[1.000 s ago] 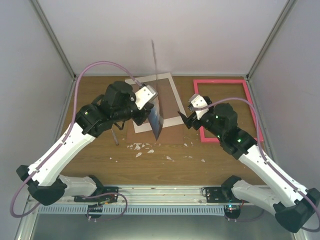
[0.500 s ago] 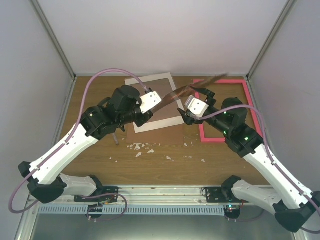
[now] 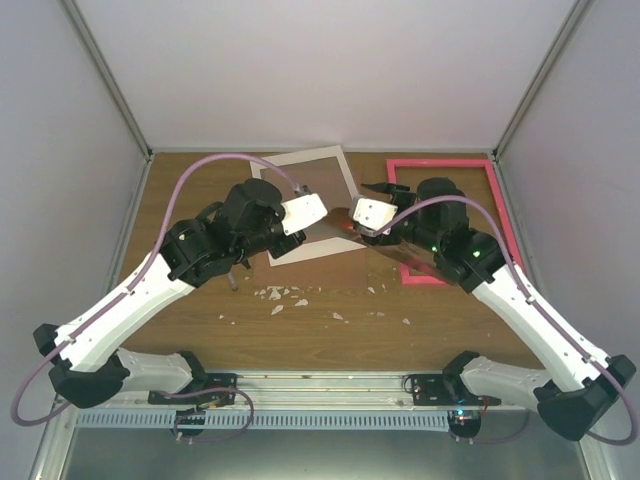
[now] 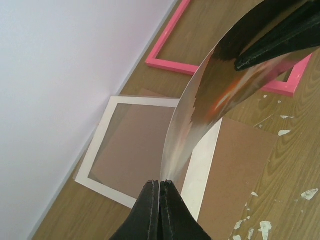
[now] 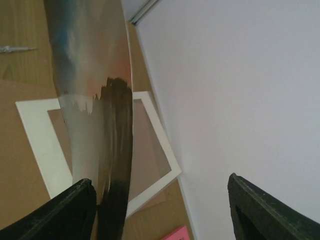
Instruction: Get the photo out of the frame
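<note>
Well, the left gripper (image 4: 159, 186) is pinched tight on one edge of the photo (image 4: 197, 102), which bows up in the air above the mat (image 4: 94, 150). The right gripper (image 5: 159, 181) stands wide apart at its far end. The frame (image 3: 442, 163) lies empty on the table (image 3: 330, 345).

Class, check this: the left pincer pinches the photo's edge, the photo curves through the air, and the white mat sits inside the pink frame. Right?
One slip: the white mat lies outside the pink frame, on the brown board beside it, as the left wrist view shows. The left pincer does pinch the photo's edge, and the photo does curve through the air.
</note>
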Motion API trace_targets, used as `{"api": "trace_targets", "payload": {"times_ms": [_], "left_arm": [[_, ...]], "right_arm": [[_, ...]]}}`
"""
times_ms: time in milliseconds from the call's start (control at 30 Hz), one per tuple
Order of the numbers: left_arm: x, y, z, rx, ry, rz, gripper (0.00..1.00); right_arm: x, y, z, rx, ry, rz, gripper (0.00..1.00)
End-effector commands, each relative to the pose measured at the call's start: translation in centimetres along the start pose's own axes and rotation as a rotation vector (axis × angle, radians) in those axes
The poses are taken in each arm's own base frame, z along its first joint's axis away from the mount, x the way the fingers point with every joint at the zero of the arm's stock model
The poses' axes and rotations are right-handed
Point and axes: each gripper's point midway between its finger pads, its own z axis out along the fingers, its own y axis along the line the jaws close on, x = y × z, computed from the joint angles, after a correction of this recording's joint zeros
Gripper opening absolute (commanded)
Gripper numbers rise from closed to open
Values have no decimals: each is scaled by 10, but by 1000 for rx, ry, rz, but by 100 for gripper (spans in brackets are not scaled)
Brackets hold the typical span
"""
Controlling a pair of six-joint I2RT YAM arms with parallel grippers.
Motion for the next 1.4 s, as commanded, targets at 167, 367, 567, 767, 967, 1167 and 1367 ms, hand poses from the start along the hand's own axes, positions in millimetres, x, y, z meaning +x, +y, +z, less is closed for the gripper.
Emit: {"api": "trace_targets", "payload": {"times_ms": [167,367,567,767,967,1167,1367], "left_arm": [[-13,9,-12,-59,-68,38,0],[-9,8,-8,-71,-53,49,0],[-10,11,-10,-82,-63,49,0],[-8,12,-13,-97,-73,45,0],[-4,20,-18,-151,-82,25,5],[-1,41,-33,-272,-104,-4,39],[-3,89,-73,-565,-204,-110,77]], "right_arm": [[6,11,-12,-95,75,29,51],[7,13,-13,-123,97,57,30],[15,22,-8,-161,135,79,29],[17,21,-4,-160,150,94,12],[10,14,-1,-162,134,131,1],[7,7,10,-168,150,202,1],[-5,-8,31,-172,149,352,1]]}}
